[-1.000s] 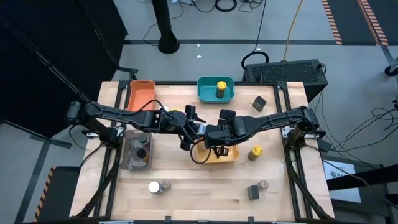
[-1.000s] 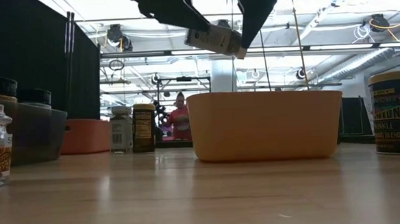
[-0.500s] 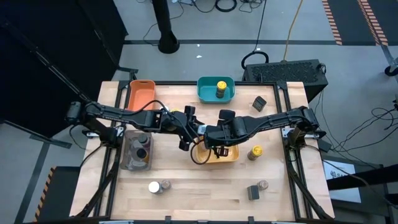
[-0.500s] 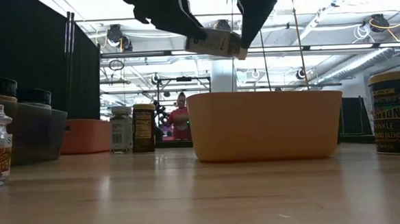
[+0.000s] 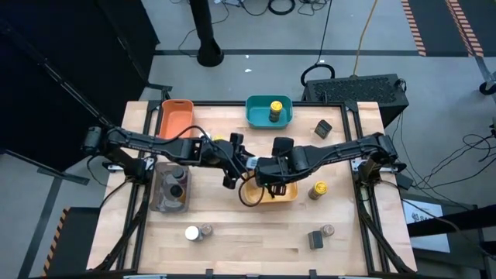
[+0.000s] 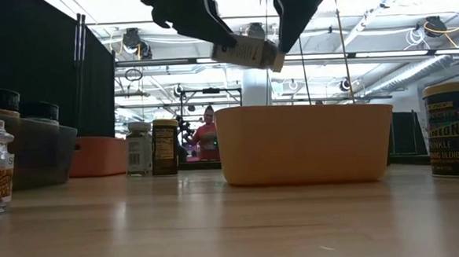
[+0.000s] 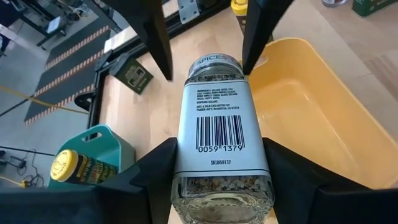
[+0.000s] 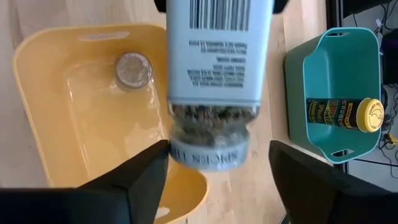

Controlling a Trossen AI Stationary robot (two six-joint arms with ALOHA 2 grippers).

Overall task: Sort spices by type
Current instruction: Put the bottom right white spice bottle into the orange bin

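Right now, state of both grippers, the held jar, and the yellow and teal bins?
left gripper: shut on the labelled jar's base.
right gripper: open, fingers either side of its lid.
labelled jar: on its side in the air, above the yellow bin's edge.
yellow bin: holds one upright grey-lidded jar.
teal bin: holds one yellow-lidded jar.

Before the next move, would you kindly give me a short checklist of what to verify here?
1. Left gripper shut on the spice jar: ok.
2. Right gripper open, both sides clear of the jar's lid: ok.
3. Spice jar above the yellow bin: ok.
4. Free room in the yellow bin beside the grey-lidded jar standing in it: ok.
5. Held jar the same type as the grey-lidded jar: cannot tell.
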